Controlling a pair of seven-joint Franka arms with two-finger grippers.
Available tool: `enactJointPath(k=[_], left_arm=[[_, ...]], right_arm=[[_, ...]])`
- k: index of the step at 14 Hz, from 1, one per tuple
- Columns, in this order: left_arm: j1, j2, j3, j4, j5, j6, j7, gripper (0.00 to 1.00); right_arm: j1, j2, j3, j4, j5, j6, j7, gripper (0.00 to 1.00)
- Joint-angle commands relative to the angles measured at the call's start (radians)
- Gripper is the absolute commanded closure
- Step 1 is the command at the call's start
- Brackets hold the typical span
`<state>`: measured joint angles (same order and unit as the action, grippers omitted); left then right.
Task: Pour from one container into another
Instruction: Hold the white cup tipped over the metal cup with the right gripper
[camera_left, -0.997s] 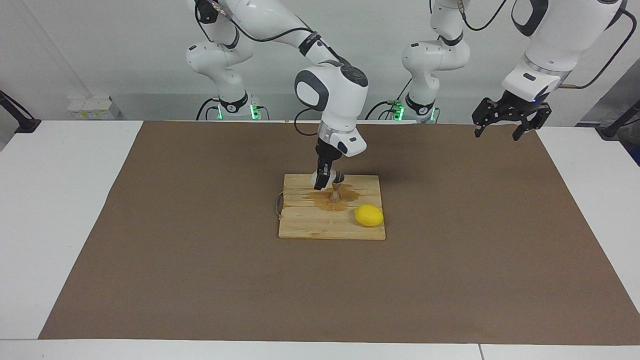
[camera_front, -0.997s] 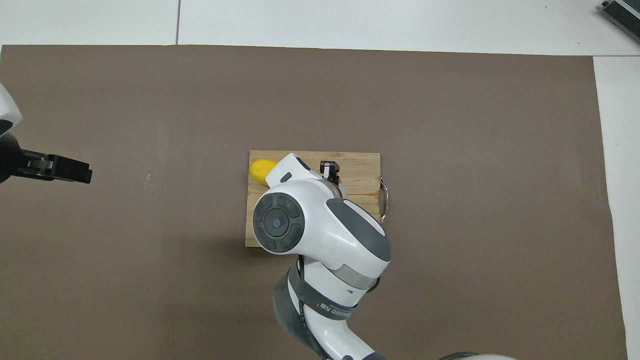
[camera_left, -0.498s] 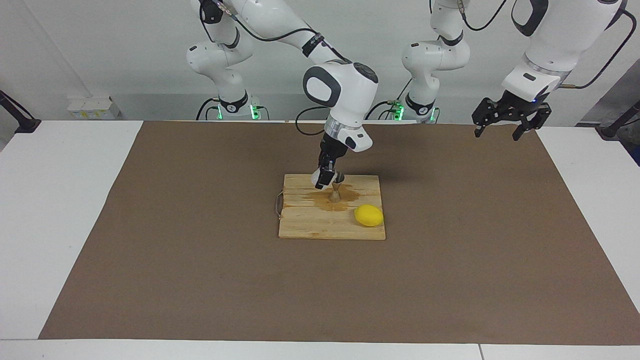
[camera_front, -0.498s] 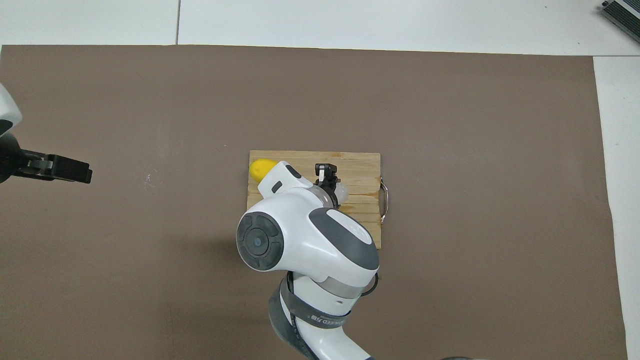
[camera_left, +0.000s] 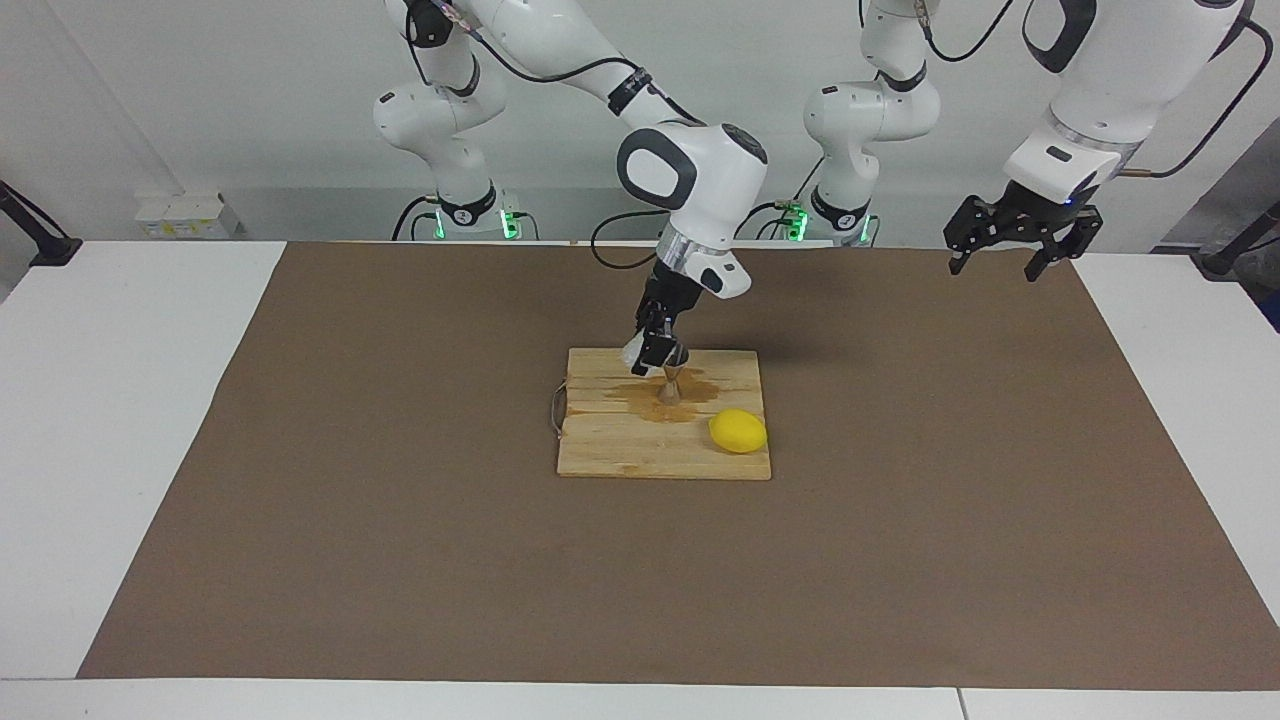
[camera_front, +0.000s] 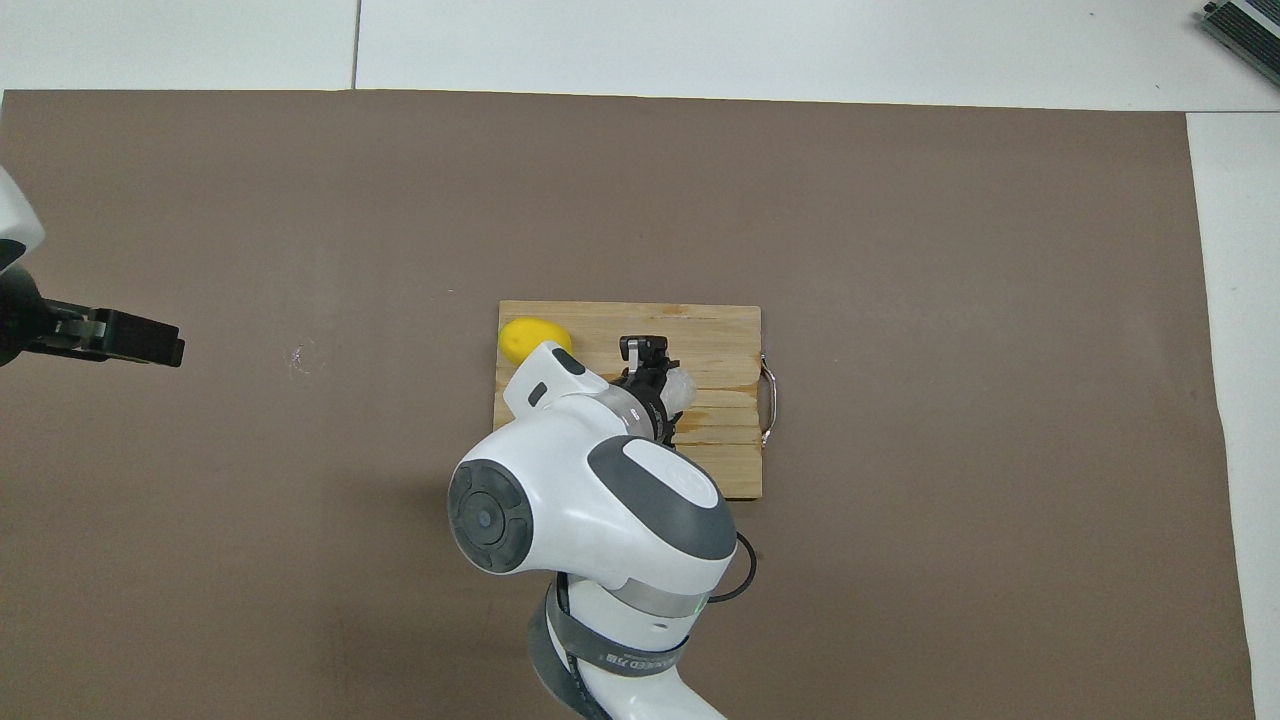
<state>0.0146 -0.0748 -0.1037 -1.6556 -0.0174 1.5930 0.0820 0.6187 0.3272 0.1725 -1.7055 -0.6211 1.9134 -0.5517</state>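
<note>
**Cup tips over the jigger**

We see the right claw (camera_left: 655, 352), clamped on the glass cup (camera_front: 679, 383), has tilted further over the jigger (camera_left: 672, 385) mid-board (camera_left: 600, 440); a wet stain suggests spillage. The lemon (camera_left: 738, 431) sits near the jigger. The left claw (camera_left: 1010, 240) waits open, well apart, leaving room.

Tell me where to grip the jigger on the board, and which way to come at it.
Grip the jigger at its narrow waist, coming down from above; it stands upright on the wet board. Both cones flare, so the waist probably resists slipping. The right gripper, shut on the glass cup, crowds its rim.
</note>
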Motion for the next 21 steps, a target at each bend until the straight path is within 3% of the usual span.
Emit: enactJointPath(k=[1, 12, 21], left_arm=[[-0.007, -0.013, 0.002, -0.016, 0.004, 0.013, -0.005, 0.0], [-0.007, -0.013, 0.002, -0.015, 0.014, 0.015, 0.002, 0.0], [-0.007, -0.011, 0.002, -0.015, 0.013, 0.013, 0.001, 0.0]], right_arm=[[0.009, -0.002, 0.001, -0.011, -0.046, -0.016, 0.029, 0.57], [0.052, -0.019, 0.001, -0.042, -0.172, -0.043, 0.068, 0.57], [0.064, -0.025, 0.001, -0.057, -0.201, -0.043, 0.081, 0.57]])
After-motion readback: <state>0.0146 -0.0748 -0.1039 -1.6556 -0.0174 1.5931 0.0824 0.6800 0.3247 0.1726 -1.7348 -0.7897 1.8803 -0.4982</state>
